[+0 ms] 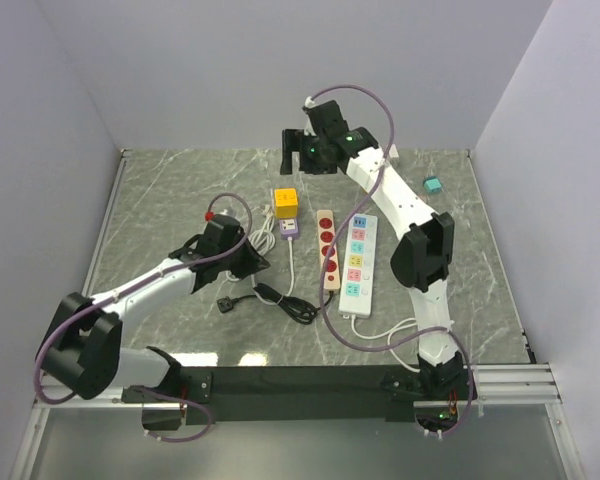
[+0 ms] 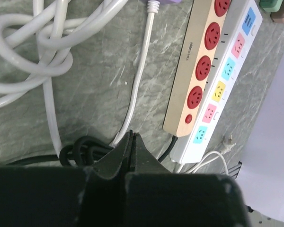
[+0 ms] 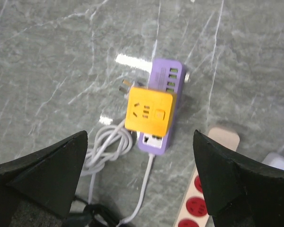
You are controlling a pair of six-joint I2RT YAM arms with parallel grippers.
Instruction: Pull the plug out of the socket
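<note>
My right gripper (image 3: 139,137) hangs spread over the yellow cube plug (image 3: 149,112) on the purple plastic socket block (image 3: 165,75); my left gripper (image 2: 132,138) is pressed together.

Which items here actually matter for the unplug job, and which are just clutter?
In the job:
yellow plug cube
purple socket it sits in
right gripper, open above both

Lying about:
wooden strip with red outlets
white strip with coloured outlets
coiled white cable
black cable
teal block
</note>
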